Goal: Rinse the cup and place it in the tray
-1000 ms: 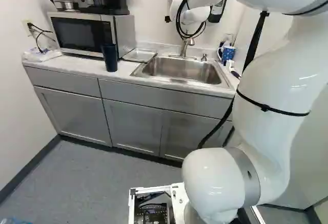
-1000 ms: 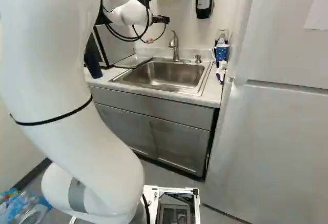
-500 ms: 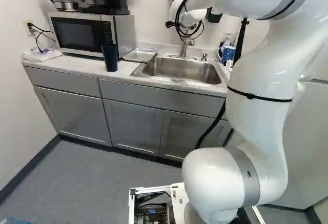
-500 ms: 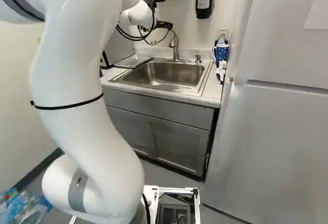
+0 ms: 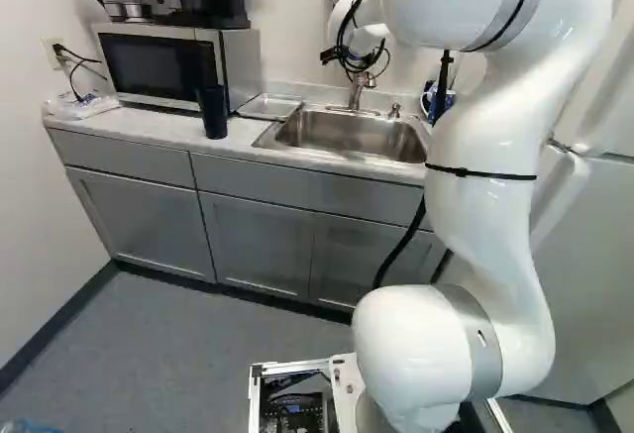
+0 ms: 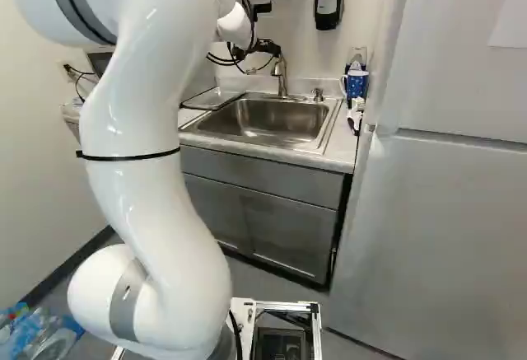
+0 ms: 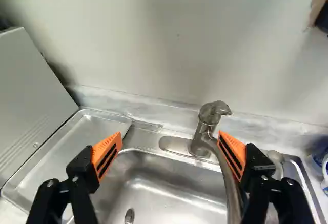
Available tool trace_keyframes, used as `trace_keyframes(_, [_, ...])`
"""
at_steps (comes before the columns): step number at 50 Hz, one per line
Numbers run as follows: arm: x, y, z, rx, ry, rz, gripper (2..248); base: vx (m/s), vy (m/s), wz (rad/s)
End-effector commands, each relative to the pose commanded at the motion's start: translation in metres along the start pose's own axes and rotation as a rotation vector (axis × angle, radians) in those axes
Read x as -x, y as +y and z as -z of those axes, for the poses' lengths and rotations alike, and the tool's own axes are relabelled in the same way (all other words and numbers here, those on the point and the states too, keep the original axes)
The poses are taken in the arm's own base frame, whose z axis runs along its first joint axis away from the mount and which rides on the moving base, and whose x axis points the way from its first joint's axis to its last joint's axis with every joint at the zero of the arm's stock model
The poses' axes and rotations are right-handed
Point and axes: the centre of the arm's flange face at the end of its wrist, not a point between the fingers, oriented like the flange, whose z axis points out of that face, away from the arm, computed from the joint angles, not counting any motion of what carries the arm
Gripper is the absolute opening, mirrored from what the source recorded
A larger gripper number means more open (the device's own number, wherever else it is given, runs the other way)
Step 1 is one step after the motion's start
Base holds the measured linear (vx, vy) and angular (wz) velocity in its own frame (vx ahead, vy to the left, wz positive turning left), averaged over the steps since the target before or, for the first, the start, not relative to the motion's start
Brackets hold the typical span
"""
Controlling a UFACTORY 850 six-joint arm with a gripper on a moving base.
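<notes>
Above the sink, the claw stood wide open, nothing held between its 2 pads, which were orange, wedge-shaped and slotted with black. Dark cup: upright on the worktop, just in front of the microwave, well apart from the claw. Step in hand, as judged: early positioning, cup not picked up. Next move probably called for a swing to the cup and an even close round its smooth, slightly tapered wall; a glancing push could tip it. Tap: rounded, brushed metal, curved spout passing close by 1 finger; contact could not be told. Tray: shallow, dull metal, raised rim, lying between microwave and basin. A blue patterned mug with a handle stood at the basin's other side.
</notes>
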Motion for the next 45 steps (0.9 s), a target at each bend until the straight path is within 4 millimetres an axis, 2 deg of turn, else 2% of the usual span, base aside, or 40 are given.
trace_keyframes(23, [-0.009,0.005,-0.044,0.006,-0.004,-0.003,247,0.0,0.0,0.0])
trace_keyframes(45, [-0.023,0.004,-0.079,0.005,0.088,-0.002,247,0.0,0.0,0.0])
